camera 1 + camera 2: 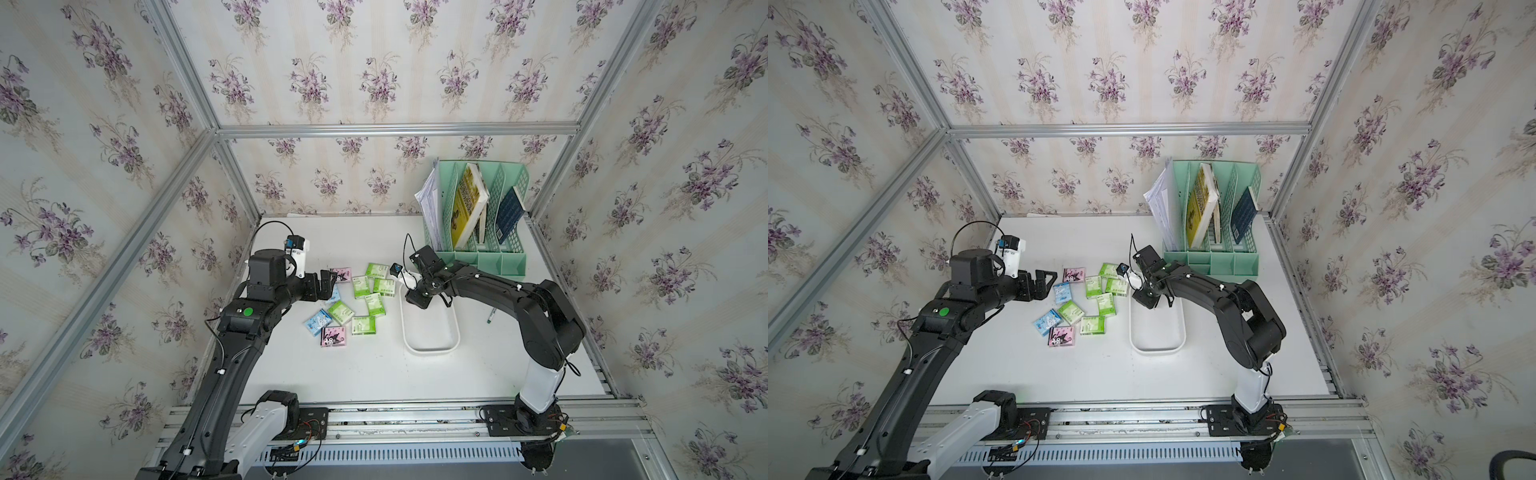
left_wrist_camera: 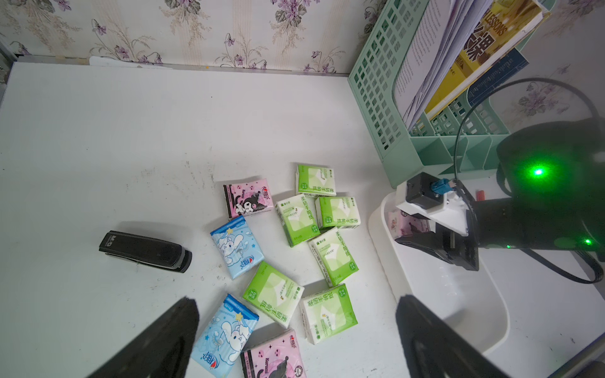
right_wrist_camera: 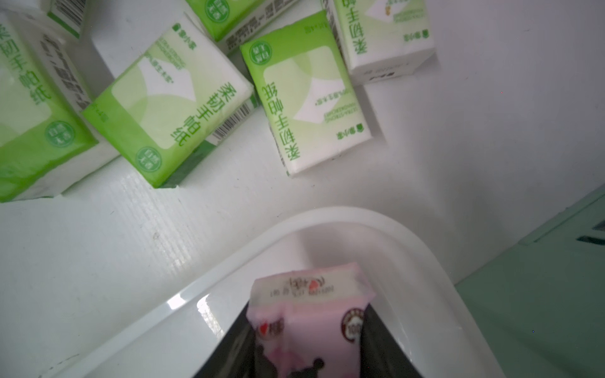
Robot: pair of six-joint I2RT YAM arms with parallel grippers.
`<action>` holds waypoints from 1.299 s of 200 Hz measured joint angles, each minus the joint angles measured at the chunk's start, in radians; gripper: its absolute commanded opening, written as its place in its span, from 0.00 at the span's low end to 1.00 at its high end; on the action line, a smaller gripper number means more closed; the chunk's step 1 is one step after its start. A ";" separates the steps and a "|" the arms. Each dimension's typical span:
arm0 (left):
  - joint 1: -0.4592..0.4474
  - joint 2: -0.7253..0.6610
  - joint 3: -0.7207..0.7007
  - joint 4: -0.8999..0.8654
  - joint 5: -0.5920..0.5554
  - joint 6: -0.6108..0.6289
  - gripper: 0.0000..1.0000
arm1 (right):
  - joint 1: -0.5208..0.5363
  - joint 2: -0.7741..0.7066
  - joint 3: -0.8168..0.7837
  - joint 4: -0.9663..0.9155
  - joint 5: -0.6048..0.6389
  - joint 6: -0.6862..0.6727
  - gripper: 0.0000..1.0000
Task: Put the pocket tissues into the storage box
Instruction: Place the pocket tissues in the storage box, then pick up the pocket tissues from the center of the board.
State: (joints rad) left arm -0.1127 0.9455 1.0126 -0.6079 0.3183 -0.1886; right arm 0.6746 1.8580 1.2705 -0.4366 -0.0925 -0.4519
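The box [image 1: 430, 352] lies lengthwise on the white surface [image 1: 365, 374]. Its far end is near the foot of the green organizer [image 1: 500, 264], and its near end is well short of the front rail. The right gripper [image 3: 307, 330] hangs over the far end, inside the rim, with a pink pack [image 3: 311, 314] end-first between its fingers. Both fingers appear to touch it, though the close view is blurred. The right arm crosses above the far part of the box, while the near part lies open from above.

Ten loose packs [image 2: 334, 257] lie flat in a cluster left of the box: six green, two blue and two pink. Several touch or overlap, and the nearest green ones lie close to the box's left rim.

The left gripper [image 1: 1050, 284] hovers at the cluster's far-left corner, with its jaws wide apart and holding nothing. A black stapler [image 2: 145, 250] lies apart from the packs on their left and shows only from the left wrist.

Open surface runs from the cluster and the box to the front rail, and from the cluster back to the wall. The organizer, holding books and papers, closes off the far right corner.
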 measured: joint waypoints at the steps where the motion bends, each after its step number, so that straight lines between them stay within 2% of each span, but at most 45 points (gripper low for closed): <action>1: 0.000 0.000 0.000 0.000 0.000 0.000 0.99 | 0.000 0.001 0.001 0.000 0.000 0.000 0.61; 20: -0.001 0.003 0.000 0.000 0.000 0.000 0.99 | -0.002 0.005 0.004 0.006 -0.001 0.004 0.69; 67: -0.003 0.004 0.000 0.000 0.000 0.000 0.99 | -0.025 -0.069 -0.032 0.037 -0.022 0.082 0.74; 101: -0.004 0.006 0.000 0.000 -0.001 0.002 0.99 | -0.024 -0.145 -0.100 0.037 -0.022 0.169 0.72; 137: -0.011 0.013 0.000 0.001 -0.001 0.002 0.99 | -0.023 -0.191 -0.169 0.013 -0.021 0.255 0.62; 163: -0.014 0.013 0.000 0.002 -0.001 0.002 0.99 | -0.016 -0.235 -0.198 0.011 -0.046 0.278 0.65; 186: -0.017 0.009 0.000 0.002 -0.006 0.002 0.99 | 0.033 -0.292 -0.197 0.026 -0.058 0.284 0.67; 214: -0.017 0.003 0.000 0.003 -0.009 0.002 0.99 | 0.098 -0.283 -0.129 0.041 -0.080 0.263 0.68; 260: -0.017 0.004 0.009 0.000 -0.008 -0.009 0.99 | 0.236 -0.148 -0.038 0.062 -0.112 0.186 0.69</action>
State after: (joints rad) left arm -0.1295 0.9497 1.0214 -0.6079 0.3099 -0.1978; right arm 0.9104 1.7096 1.2324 -0.3748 -0.2047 -0.2661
